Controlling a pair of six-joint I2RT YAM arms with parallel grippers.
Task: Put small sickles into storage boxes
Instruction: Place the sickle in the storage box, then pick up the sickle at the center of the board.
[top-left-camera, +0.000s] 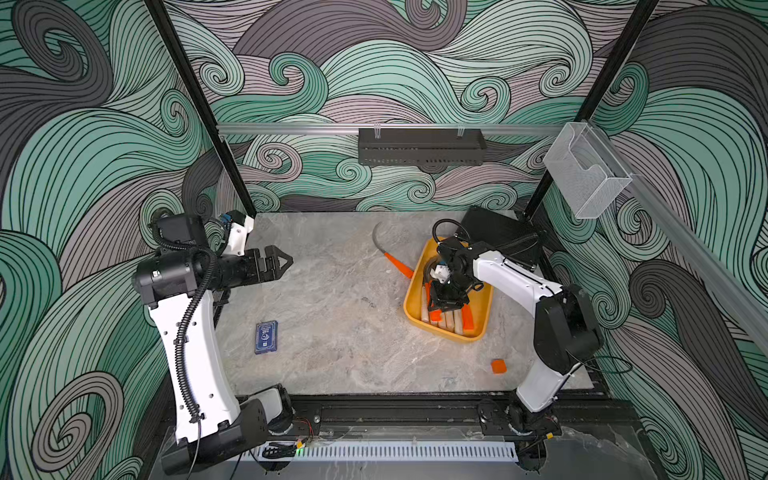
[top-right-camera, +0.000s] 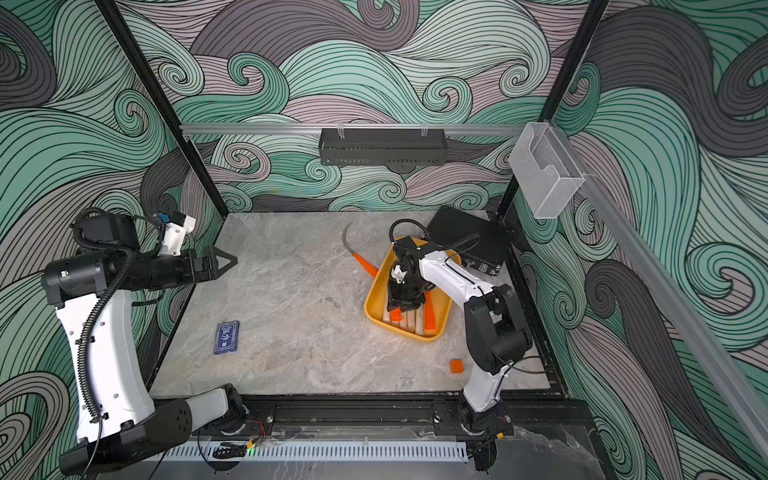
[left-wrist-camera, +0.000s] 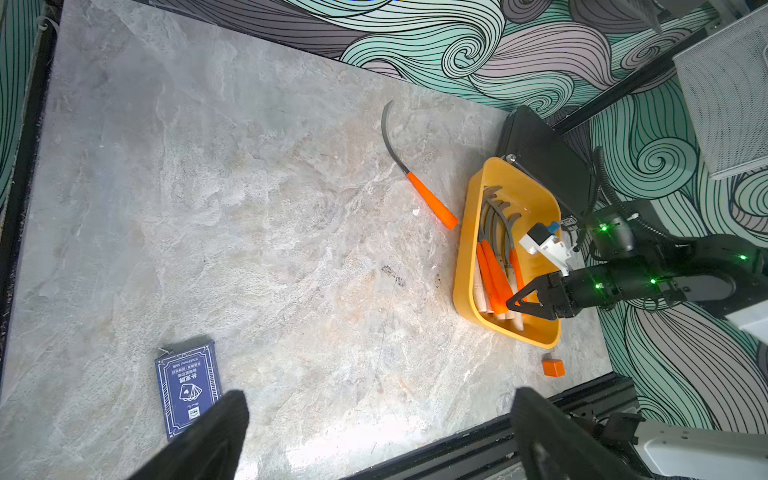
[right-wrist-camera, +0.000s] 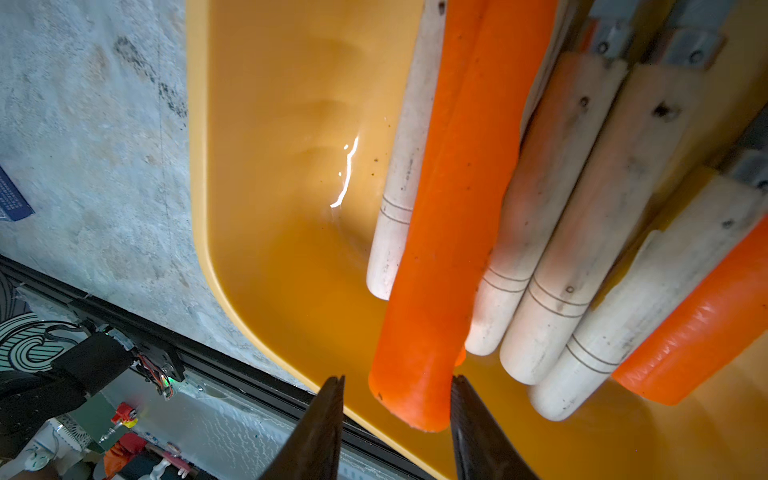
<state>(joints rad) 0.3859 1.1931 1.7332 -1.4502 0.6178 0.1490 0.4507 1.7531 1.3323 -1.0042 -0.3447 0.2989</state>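
Closest in, down inside the yellow tray (right-wrist-camera: 257, 187), the right gripper (right-wrist-camera: 395, 380) hangs with its fingers (right-wrist-camera: 328, 399) parted on either side of the butt of an orange-handled sickle (right-wrist-camera: 449, 208). There is a clear gap on one side, so nothing is pinched. That sickle lies loose on the other sickles (left-wrist-camera: 494, 249), handles toward the tray's front end, blades toward its back end. The tray sits skewed by the table's (top-left-camera: 332, 311) right edge, toward the back right corner.

One last sickle (top-left-camera: 395, 262) is not yet stored. It lies flat on the table just outside the tray's long side that faces the table's middle, handle end almost at the rim and blade curving off toward the back edge. From the right fingers it lies just over that rim, and its long axis crosses the tray's at a slant, so I reckon the wrist must turn to straddle the handle. The left gripper (top-left-camera: 284, 262) hovers wide open and empty at the left edge, well apart; the right arm is much nearer.
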